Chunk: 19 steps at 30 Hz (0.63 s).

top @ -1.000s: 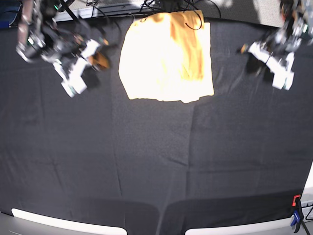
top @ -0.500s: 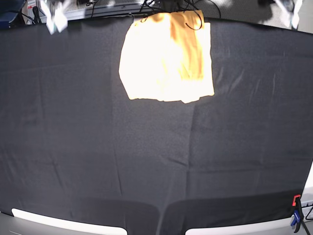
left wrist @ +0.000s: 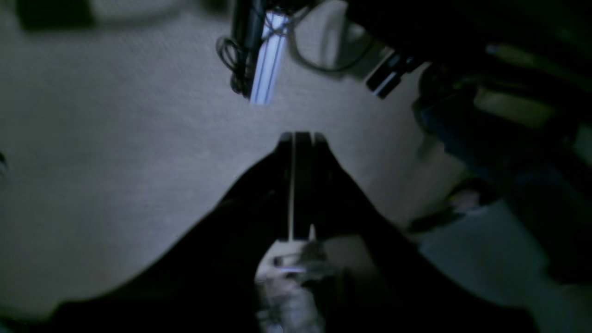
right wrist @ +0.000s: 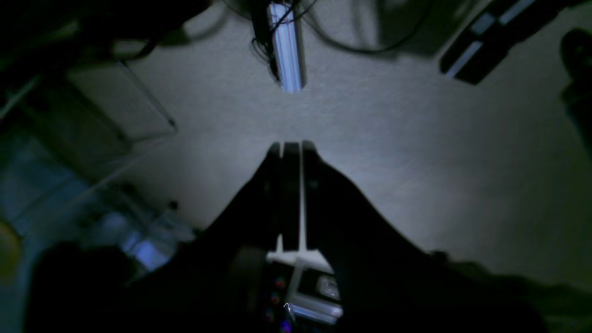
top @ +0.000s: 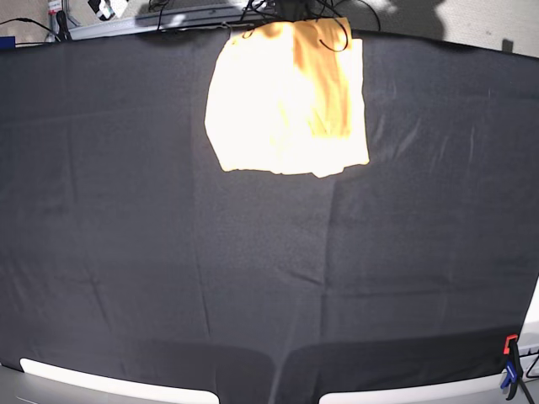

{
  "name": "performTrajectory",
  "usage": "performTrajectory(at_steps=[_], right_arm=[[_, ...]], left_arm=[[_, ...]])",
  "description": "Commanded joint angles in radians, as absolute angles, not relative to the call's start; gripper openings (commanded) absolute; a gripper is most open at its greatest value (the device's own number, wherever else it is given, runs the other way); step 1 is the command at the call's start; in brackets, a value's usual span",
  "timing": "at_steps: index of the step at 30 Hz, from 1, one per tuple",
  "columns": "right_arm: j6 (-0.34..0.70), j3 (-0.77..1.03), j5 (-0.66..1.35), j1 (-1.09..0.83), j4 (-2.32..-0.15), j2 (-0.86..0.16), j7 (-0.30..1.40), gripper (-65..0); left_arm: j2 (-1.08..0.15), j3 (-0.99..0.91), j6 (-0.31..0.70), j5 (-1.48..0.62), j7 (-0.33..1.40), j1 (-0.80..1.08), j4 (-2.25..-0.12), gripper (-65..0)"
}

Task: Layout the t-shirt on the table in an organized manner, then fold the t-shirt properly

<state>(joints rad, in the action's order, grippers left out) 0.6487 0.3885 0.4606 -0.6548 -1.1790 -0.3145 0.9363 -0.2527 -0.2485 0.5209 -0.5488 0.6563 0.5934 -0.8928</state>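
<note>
cloth first: the t-shirt (top: 286,101) lies folded into a compact rectangle at the far edge of the table (top: 253,278), a little right of centre from my base view, with a darker orange layer lying over the paler one on its right half. from how it lies i judge the fold essentially done, so the step in hand is parking the arms without disturbing it. only the tip of the left arm still shows in the base view, at the top left edge.

both wrist cameras look away from the table, onto pale carpet-like floor. the left gripper (left wrist: 296,138) has its jaws pressed together with only a thin seam of light between them, and nothing is caught there. the right gripper (right wrist: 289,148) reads the same: jaws together, holding nothing.

to finish well i would keep both arms clear of the far edge, where dark cables (top: 328,38) loop over the shirt's top edge, and leave the shirt untouched; its near edge looks slightly uneven, but i cannot tell whether that is worth another pass.

the table's black cover shows faint creases running across it, pale grey edge pieces sit along the near side, and a small clamp (top: 510,370) grips the near right corner. a pale metal rail (right wrist: 286,46) with wires beside it lies on the floor.
</note>
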Motion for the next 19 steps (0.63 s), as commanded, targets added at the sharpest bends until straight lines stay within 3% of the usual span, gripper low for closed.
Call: performTrajectory(at_steps=[1, 9, 13, 19], right_arm=[[0.651, 0.364, 0.442, -0.622, -1.116, -0.349, 0.914, -65.0], [0.578, 0.05, 0.303, -0.3, -0.567, -0.429, 0.654, -65.0], [0.556, -0.067, 0.291, -0.208, -0.473, -0.414, 0.573, -65.0], [0.549, -0.115, 0.291, -0.174, -0.469, -0.376, 0.571, -65.0]], left_arm=[[-0.244, -0.252, 0.524, -0.54, 0.64, 0.575, -0.844, -65.0], [-0.096, -0.252, 0.522, -0.258, 0.374, 0.389, -0.607, -65.0], [-0.068, -0.252, 0.428, -0.19, 0.218, 0.37, -0.583, -65.0], [-0.067, -0.255, 0.41, -0.184, 0.207, 0.342, -0.561, -65.0]])
